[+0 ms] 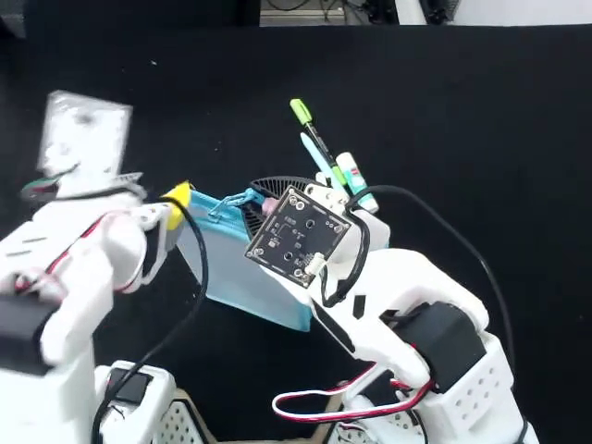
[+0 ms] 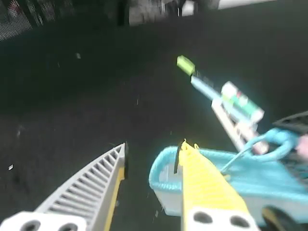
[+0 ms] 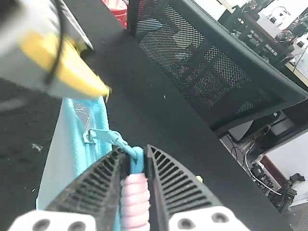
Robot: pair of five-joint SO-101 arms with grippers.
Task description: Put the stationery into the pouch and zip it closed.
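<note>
- Pouch of light-blue fabric [image 1: 240, 273] sits between both grippers.
- Right gripper [image 3: 137, 153] is clamped on its blue zip-pull loop [image 3: 108, 137].
- Left gripper [image 2: 154, 147] gapes at its 9 o'clock end.
- Green-capped marker [image 1: 310, 129], blue pen [image 1: 319, 162] and white glue stick [image 1: 356, 183] lie at its 1 o'clock.

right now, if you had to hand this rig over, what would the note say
The left gripper is open at the end of the pouch, gripping nothing.
The right gripper is shut on the zip pull.
The stationery lies on the table beyond the pouch, outside it.
Done: nothing packed; I cannot tell how far the zip is open.
Left: load the stationery, then zip the pouch shut.
</note>
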